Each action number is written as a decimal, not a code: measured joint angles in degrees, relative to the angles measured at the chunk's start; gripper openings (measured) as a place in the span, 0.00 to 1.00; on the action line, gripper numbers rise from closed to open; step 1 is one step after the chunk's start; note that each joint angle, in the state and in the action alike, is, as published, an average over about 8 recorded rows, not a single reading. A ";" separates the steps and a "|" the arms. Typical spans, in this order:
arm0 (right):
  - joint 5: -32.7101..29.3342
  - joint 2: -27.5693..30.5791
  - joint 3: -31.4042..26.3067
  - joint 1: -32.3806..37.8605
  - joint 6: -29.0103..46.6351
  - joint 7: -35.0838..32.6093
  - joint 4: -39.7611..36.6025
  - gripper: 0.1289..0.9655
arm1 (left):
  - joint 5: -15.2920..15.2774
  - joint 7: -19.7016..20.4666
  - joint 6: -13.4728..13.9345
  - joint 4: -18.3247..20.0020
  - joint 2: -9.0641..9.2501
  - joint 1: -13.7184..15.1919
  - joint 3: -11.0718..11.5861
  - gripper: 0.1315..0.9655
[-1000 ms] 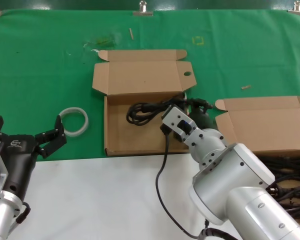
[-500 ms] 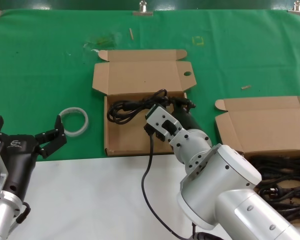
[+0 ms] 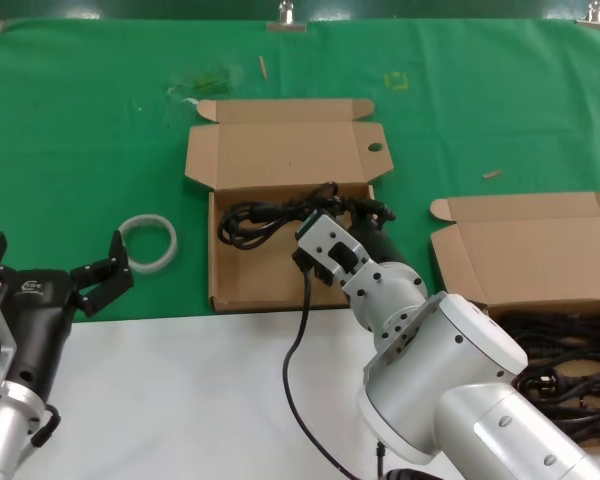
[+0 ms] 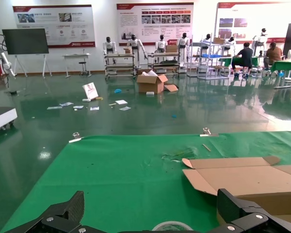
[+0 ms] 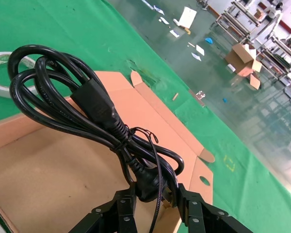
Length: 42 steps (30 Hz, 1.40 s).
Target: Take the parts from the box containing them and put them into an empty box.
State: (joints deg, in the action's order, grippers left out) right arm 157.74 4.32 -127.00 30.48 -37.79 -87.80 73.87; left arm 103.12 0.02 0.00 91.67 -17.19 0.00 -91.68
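My right gripper [image 3: 358, 218] is shut on a black power cord bundle [image 3: 268, 214] and holds it over the open brown box [image 3: 242, 285] whose lid wing has a round hole [image 3: 375, 148]. In the right wrist view the cord [image 5: 94, 109] hangs out from between my gripper's [image 5: 155, 196] jaws above the bare box floor [image 5: 43, 179]. The other brown box [image 3: 530, 250] at the right holds several black cords [image 3: 570, 375]. My left gripper [image 3: 50, 263] is open and empty at the lower left; it also shows in the left wrist view [image 4: 155, 219].
A whitish tape ring [image 3: 148, 243] lies on the green cloth [image 3: 80, 130] between my left gripper and the holed box. Small scraps lie at the back of the cloth. A white surface [image 3: 180, 400] runs along the near edge.
My right gripper has carried the cord bundle to the left, over the middle of the holed box. In the last half second it barely shifted. My left arm has not moved.
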 joint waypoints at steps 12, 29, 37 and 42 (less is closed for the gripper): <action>0.00 0.43 -0.45 0.15 0.07 0.77 0.05 0.26 | 0.00 0.00 0.00 0.00 0.00 0.00 0.00 1.00; -0.16 0.61 -0.35 0.06 0.19 1.02 0.11 0.54 | 0.00 0.00 0.00 0.00 0.00 0.00 0.00 1.00; -3.19 0.66 1.66 -1.67 2.28 5.86 1.09 0.74 | 0.00 0.00 0.00 0.00 0.00 0.00 0.00 1.00; -6.46 0.68 3.81 -3.50 4.54 11.07 2.16 0.78 | 0.00 0.00 0.00 0.00 0.00 0.00 0.00 1.00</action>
State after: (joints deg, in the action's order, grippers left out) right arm 151.28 4.99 -123.19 26.98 -33.25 -76.73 76.03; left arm 103.12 0.02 0.00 91.67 -17.19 0.00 -91.68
